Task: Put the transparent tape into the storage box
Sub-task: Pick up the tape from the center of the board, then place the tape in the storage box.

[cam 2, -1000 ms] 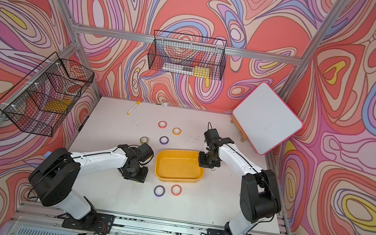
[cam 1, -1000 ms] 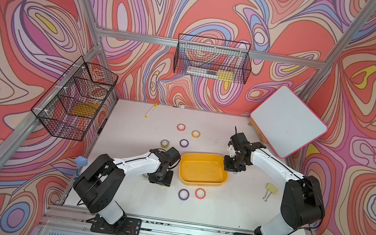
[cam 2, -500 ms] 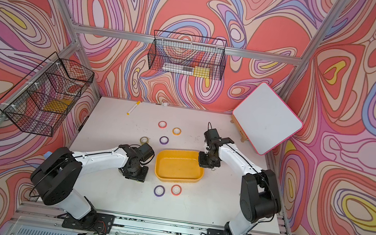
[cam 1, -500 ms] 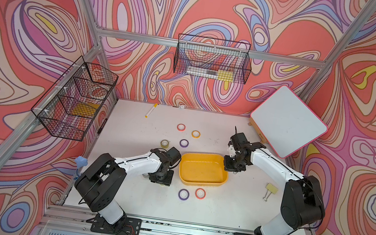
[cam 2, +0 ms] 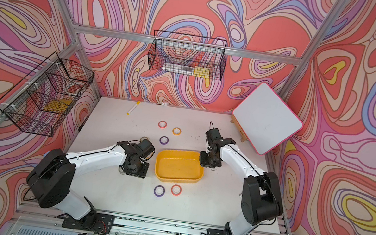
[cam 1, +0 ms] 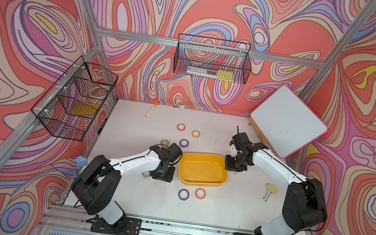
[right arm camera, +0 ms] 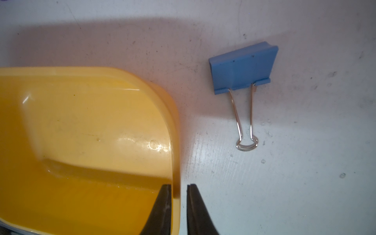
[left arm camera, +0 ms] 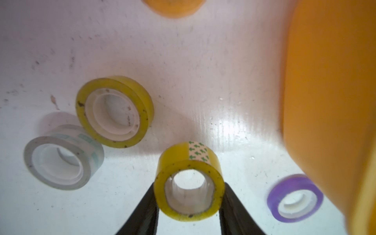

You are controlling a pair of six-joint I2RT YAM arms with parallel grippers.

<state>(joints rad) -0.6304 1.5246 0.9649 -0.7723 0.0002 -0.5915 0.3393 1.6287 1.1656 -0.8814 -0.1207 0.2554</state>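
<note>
The transparent tape (left arm camera: 181,157) sits clamped between the fingers of the left end effector (left arm camera: 189,183), outside the storage box (left arm camera: 325,101) and near its wall. The right end effector (right arm camera: 179,186) straddles the box's rim, slightly parted, with its outer finger just clear. Compared with a second ago, both arms and the box have barely shifted.

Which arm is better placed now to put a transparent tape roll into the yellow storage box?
Left. The left gripper is closed on a yellowish transparent tape roll, right beside the storage box. The right gripper only straddles the box rim, jaws slightly apart, holding no tape.
</note>
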